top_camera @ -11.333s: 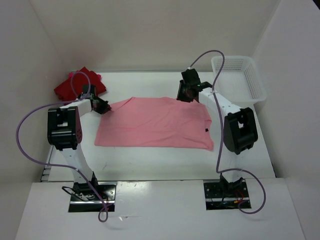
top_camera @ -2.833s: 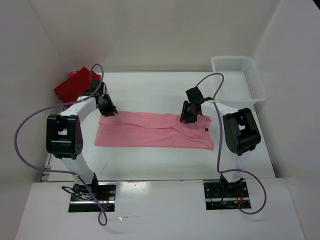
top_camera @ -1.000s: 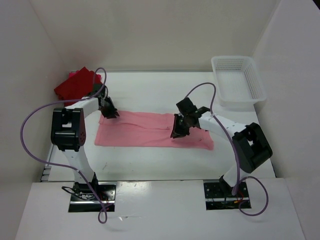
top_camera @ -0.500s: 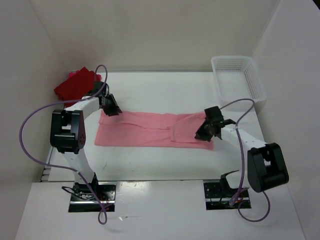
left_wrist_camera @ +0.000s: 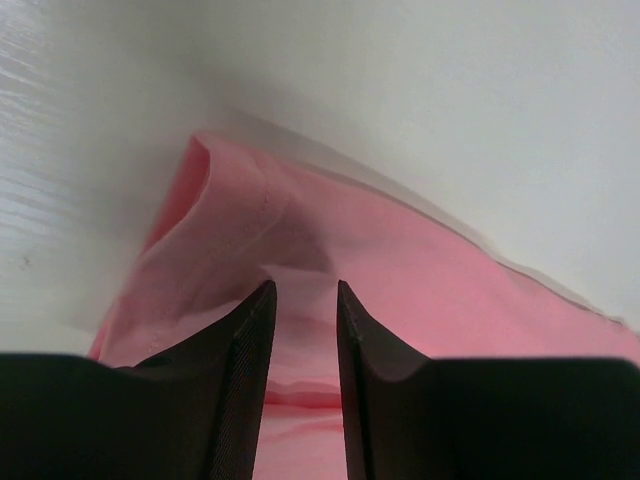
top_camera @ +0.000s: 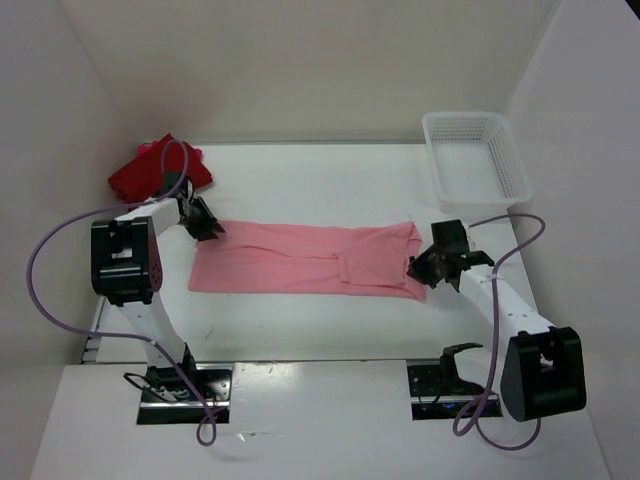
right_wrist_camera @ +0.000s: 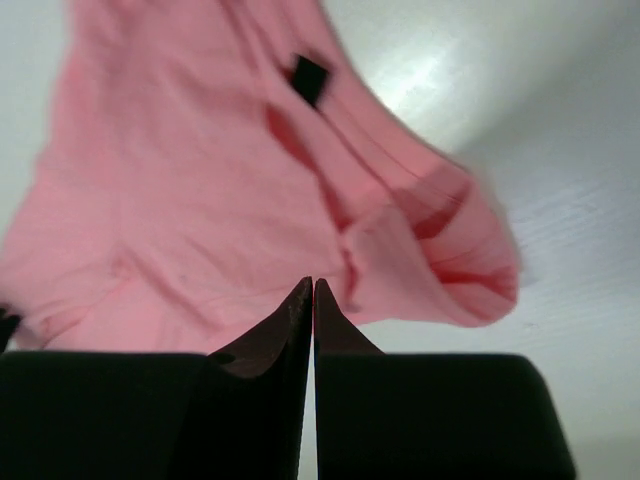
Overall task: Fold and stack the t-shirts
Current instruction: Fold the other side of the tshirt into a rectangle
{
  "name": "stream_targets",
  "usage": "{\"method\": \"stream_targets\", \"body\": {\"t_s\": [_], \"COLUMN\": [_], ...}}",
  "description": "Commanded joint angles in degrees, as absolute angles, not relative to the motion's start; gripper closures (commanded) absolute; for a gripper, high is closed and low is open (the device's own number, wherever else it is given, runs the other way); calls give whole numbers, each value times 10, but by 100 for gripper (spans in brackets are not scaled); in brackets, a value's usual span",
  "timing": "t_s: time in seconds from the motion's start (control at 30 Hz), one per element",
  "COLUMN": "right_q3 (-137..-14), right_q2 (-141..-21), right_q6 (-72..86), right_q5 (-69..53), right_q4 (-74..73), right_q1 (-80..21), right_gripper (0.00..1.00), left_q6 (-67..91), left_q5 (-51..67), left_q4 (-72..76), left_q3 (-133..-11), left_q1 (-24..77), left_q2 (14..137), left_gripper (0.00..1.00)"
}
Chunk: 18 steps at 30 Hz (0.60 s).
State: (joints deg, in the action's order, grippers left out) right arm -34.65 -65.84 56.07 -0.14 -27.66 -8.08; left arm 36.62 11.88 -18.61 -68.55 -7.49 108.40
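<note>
Right gripper [top_camera: 422,268]: has swung from the middle of the light pink cloth t-shirt [top_camera: 300,260] to its right end. Its fingers are pressed together, tips at the cloth's edge; whether any cloth is pinched cannot be told.
Left gripper [top_camera: 208,230]: at the shirt's far-left corner, fingers a narrow gap apart, holding nothing.
Shirt: folded into a long strip, flat on the white table [top_camera: 320,180].
Dark red cloth shirt [top_camera: 150,175]: bunched at the table's far-left corner.
White plastic mesh basket [top_camera: 470,195]: far right.
</note>
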Motion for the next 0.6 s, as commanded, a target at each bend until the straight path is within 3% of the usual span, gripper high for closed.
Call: {"method": "stream_targets", "body": {"t_s": [0.0, 0.17, 0.33, 0.57], "right_q3": [-424, -481, -533, -590], "right_q2": [-632, -742, -834, -945], "right_q6": [544, 498, 422, 374], "right_q5": [25, -21, 9, 2], "right_q4": [-294, -244, -196, -178], "right_q1": [-78, -78, -61, -34], "right_gripper": [94, 94, 76, 74], "left_q6": [364, 364, 370, 361], "left_q5": [115, 115, 115, 116], "left_q4": [-197, -202, -185, -185], "left_q3": [-693, -728, -746, -818], "left_q1": [-76, -26, -15, 46], "left_q2": [1046, 1041, 1070, 1093], "left_gripper": [62, 62, 61, 59]}}
